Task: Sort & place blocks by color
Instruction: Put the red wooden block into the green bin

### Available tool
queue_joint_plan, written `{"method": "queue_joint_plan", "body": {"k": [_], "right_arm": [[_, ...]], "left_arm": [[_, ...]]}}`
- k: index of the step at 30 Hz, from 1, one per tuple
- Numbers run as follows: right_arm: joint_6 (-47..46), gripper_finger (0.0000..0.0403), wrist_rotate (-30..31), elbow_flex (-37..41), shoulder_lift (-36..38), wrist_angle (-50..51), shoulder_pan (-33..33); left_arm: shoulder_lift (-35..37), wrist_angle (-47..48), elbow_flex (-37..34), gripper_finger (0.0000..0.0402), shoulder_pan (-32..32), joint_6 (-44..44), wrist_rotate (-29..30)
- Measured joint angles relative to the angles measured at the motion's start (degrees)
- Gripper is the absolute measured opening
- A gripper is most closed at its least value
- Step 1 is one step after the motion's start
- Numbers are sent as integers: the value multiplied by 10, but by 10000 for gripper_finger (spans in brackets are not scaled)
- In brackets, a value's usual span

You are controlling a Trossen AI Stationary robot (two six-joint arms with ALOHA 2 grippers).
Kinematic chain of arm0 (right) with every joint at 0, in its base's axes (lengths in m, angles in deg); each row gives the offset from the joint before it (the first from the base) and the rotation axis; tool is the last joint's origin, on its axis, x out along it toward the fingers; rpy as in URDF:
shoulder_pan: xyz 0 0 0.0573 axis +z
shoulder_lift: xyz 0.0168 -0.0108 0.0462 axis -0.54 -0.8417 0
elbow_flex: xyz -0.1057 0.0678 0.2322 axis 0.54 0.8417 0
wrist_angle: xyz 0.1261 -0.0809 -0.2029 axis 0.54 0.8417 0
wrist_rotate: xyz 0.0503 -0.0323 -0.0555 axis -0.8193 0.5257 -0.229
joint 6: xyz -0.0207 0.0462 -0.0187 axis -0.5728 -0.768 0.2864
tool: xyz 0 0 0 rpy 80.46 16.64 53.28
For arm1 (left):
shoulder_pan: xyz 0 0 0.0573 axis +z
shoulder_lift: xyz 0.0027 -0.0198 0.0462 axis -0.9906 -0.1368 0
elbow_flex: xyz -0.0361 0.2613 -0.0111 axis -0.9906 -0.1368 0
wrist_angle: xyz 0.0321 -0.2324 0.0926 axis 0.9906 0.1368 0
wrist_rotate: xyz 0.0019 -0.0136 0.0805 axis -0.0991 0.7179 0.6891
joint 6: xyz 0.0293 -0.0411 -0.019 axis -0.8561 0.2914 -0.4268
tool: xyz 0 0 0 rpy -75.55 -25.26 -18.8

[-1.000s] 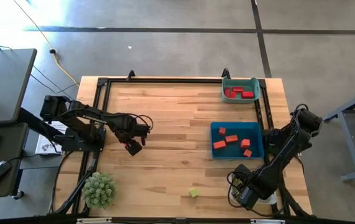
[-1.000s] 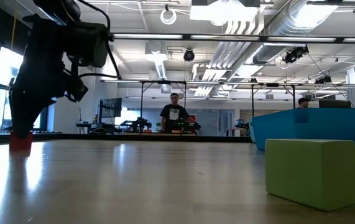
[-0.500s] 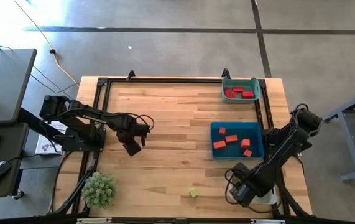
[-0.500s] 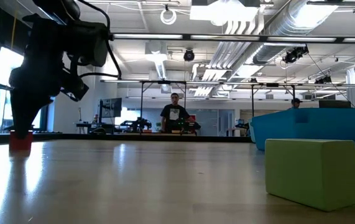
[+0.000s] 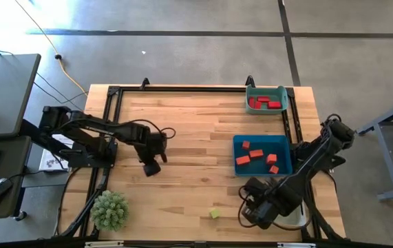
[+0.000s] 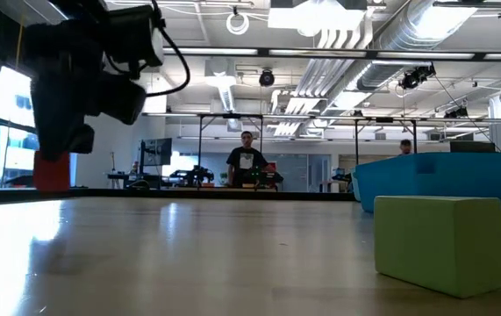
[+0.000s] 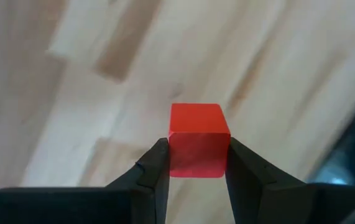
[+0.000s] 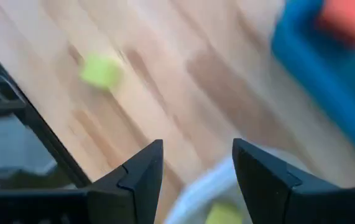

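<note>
My left gripper [image 7: 196, 152] is shut on a red block [image 7: 197, 138] above the left part of the table; the high view shows that gripper [image 5: 151, 167] over bare wood. A yellow-green block [image 5: 214, 213] lies flat near the front edge; it fills the low view's right [image 6: 439, 241] and shows in the right wrist view [image 8: 101, 70]. My right gripper [image 8: 196, 152] stands open, with nothing between its fingers, at the front right [image 5: 251, 207], to the right of that block. My left gripper pinches the red block by two opposite sides [image 7: 176, 155] between its two fingers. The fingers come from above, slanting steeply down. The block [image 6: 53, 171] hangs clear of the table.
A teal bin [image 5: 283, 98] with red blocks stands at the far right. Nearer is a blue bin [image 5: 262, 140] with orange blocks. A white container [image 8: 193, 196] with a yellow-green piece lies under my right gripper. A spiky green plant ball [image 5: 109, 210] sits front left.
My left gripper has taken hold of the red block, which stood on the table, and lifted it clear while turning at the wrist. My right gripper has risen and moved toward the table's left, nearer the yellow-green block.
</note>
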Motion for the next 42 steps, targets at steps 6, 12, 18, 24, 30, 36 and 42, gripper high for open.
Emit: {"method": "queue_joint_plan", "body": {"k": [6, 12, 18, 24, 30, 36, 42], "right_arm": [[140, 181, 138, -39, 0, -3, -35], [278, 181, 173, -48, 0, -16, -93], [432, 181, 176, -48, 0, -58, -152], [600, 181, 178, -48, 8, -120, -205], [755, 181, 179, -48, 35, -205, -264], [893, 181, 160, -48, 53, -288, -320], [969, 181, 118, -48, 57, -333, -368]], "left_arm": [[30, -95, 0, 95, 23, 6, -77], [44, -222, 0, 95, 50, 41, -124], [45, -388, 0, 95, 84, 107, -184], [45, -554, 0, 95, 121, 187, -219], [45, -656, 0, 95, 160, 231, -221], [45, -698, 0, 95, 198, 256, -210], [45, -721, 0, 95, 222, 275, -205]]}}
